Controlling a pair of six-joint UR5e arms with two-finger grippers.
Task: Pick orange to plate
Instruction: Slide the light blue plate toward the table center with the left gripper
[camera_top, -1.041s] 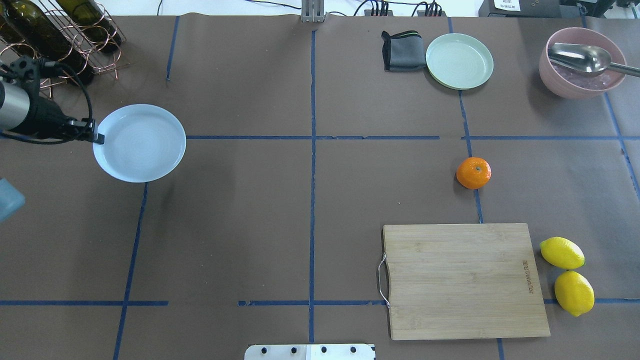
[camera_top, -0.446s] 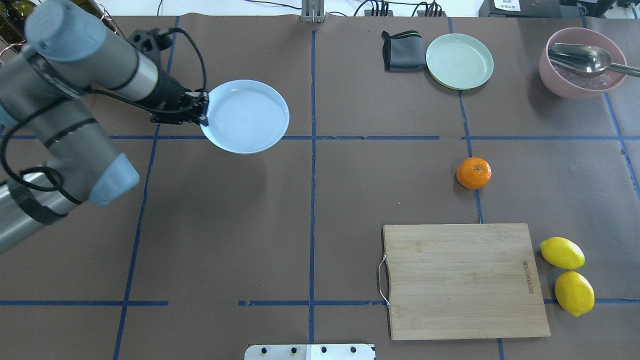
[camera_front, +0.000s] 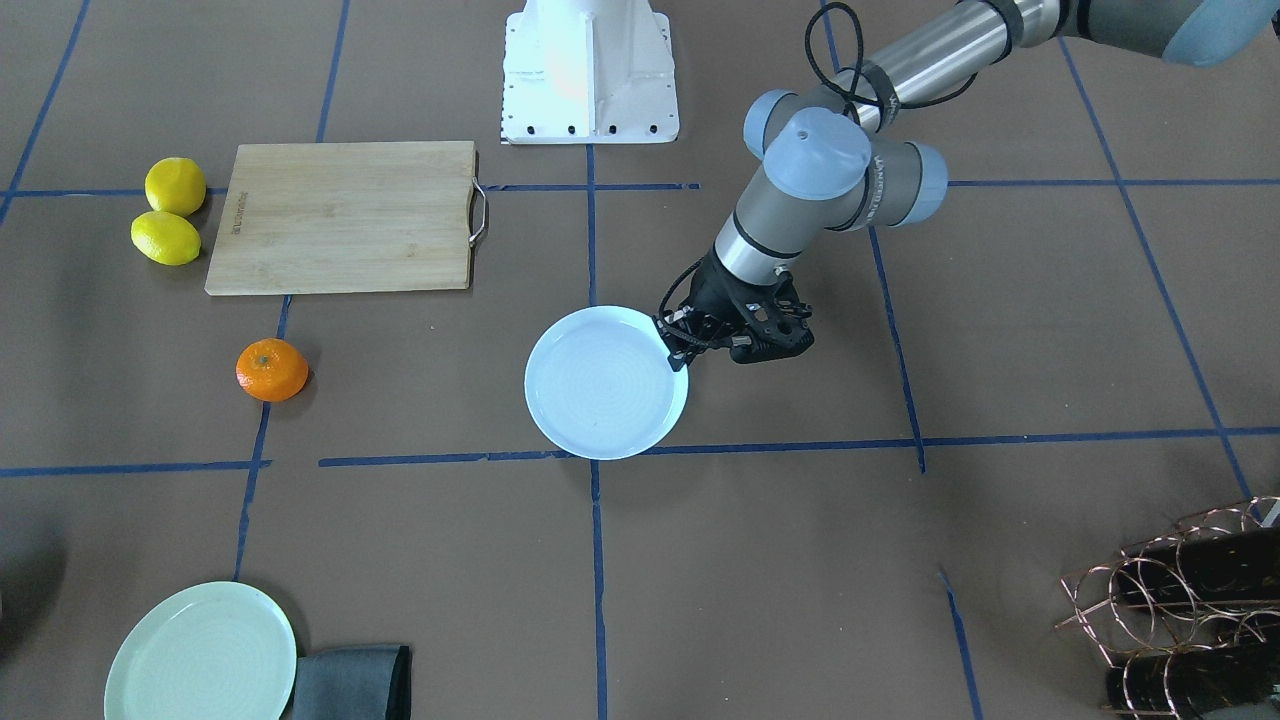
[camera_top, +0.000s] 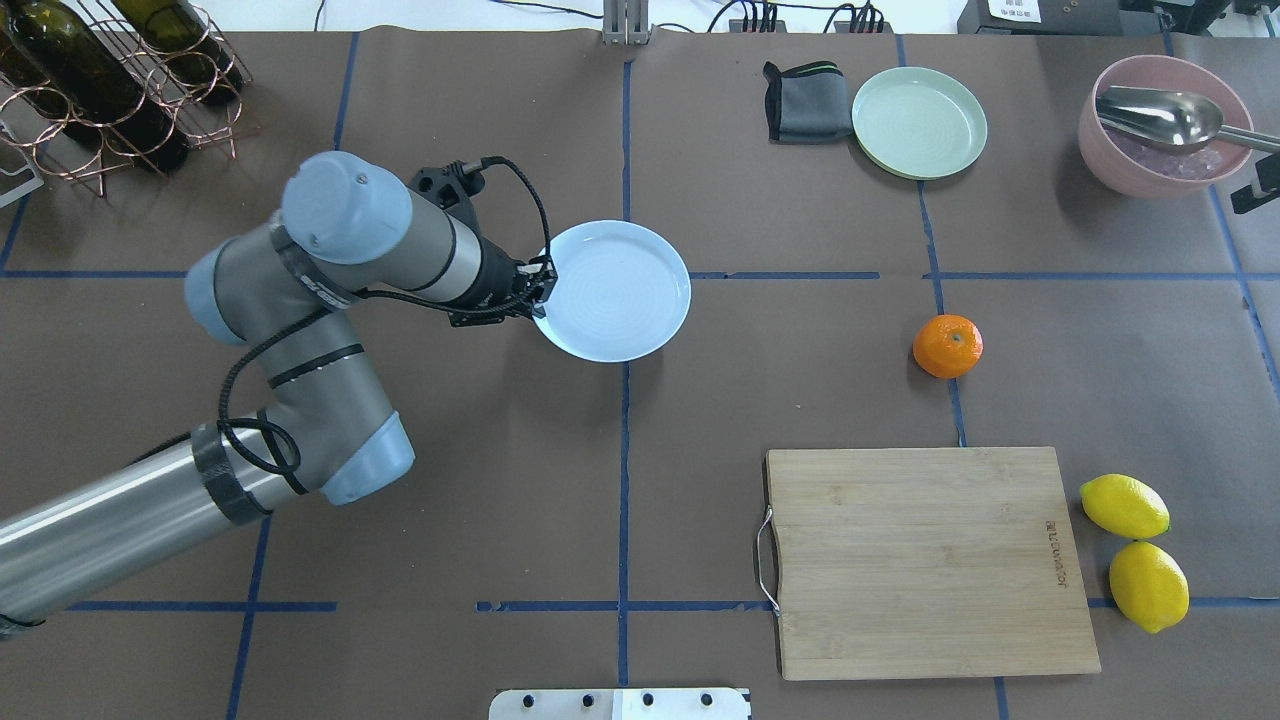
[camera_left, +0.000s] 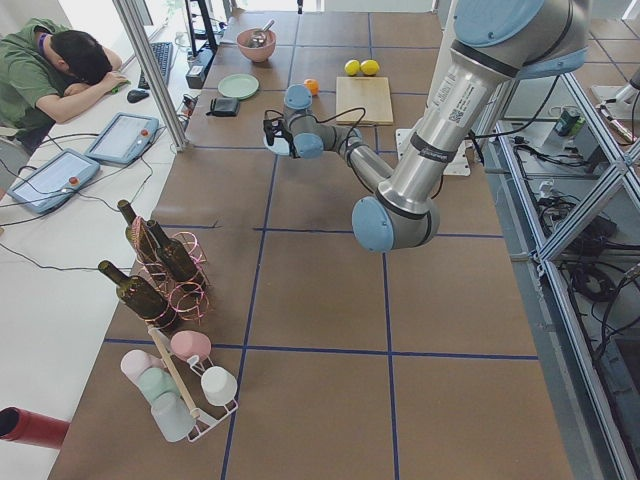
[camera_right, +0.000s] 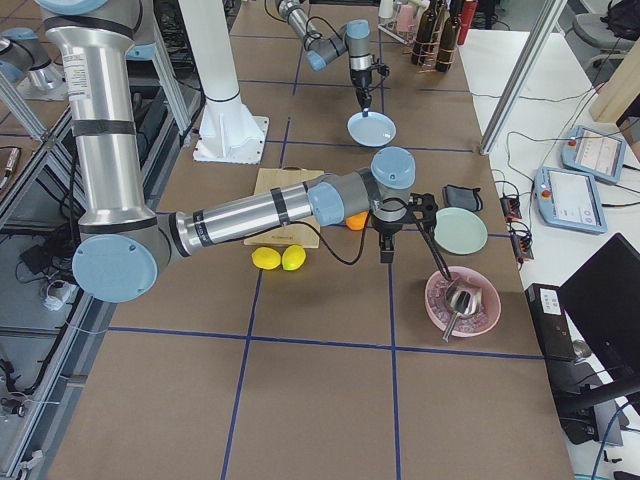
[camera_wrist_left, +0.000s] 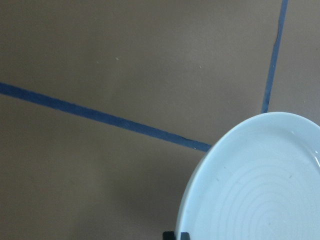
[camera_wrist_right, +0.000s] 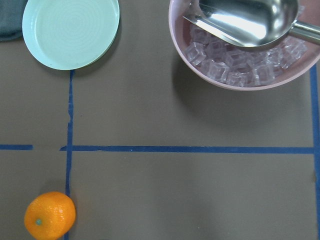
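The pale bluish-white plate (camera_top: 625, 292) hangs near the table's middle, over the crossing of the blue tape lines. My left gripper (camera_top: 540, 290) is shut on its left rim; in the left wrist view the plate (camera_wrist_left: 255, 190) fills the lower right corner. The orange (camera_top: 947, 346) sits on the table well to the plate's right, alone on a tape line. It also shows in the right wrist view, where the orange (camera_wrist_right: 50, 216) lies at the lower left. My right gripper (camera_right: 387, 248) hovers near the pink bowl, apart from the orange; it is open.
A pale green plate (camera_top: 919, 122) and a folded grey cloth (camera_top: 800, 102) lie at the back right. A pink bowl (camera_top: 1100, 150) holds ice and a metal scoop. A wooden cutting board (camera_top: 930, 560) and two lemons (camera_top: 1125, 506) lie front right. A wine rack (camera_top: 110, 80) stands back left.
My left arm has swung right, carrying the plate from the table's left side to its middle. A tip of the right arm has come into view at the right edge. The orange has not moved.
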